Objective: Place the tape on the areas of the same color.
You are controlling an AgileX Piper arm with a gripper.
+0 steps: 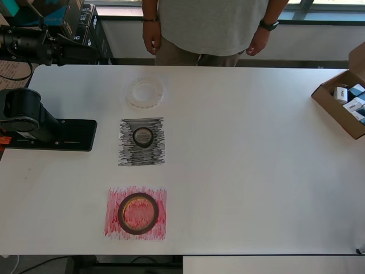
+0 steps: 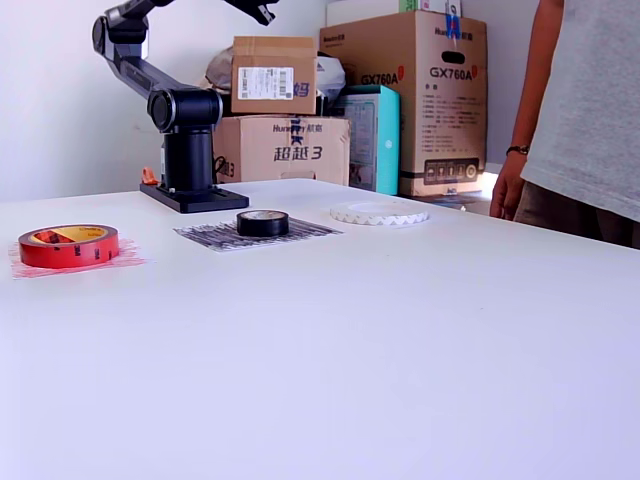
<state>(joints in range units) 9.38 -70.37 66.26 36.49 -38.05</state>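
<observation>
A small black tape roll lies on the black-scribbled sheet. On the red-scribbled sheet near the table's front edge sits the dark-red roll with its yellowish core. The wide white roll lies flat beyond the black sheet; I cannot make out a white sheet under it. My gripper is held high beyond the arm base, far from all three rolls. Its dark body shows at the overhead view's top left, but its fingers cannot be read.
The arm's black base stands at the overhead view's left. A person stands at the far table edge. An open cardboard box of small packs sits at the right edge. Stacked cartons are behind the table.
</observation>
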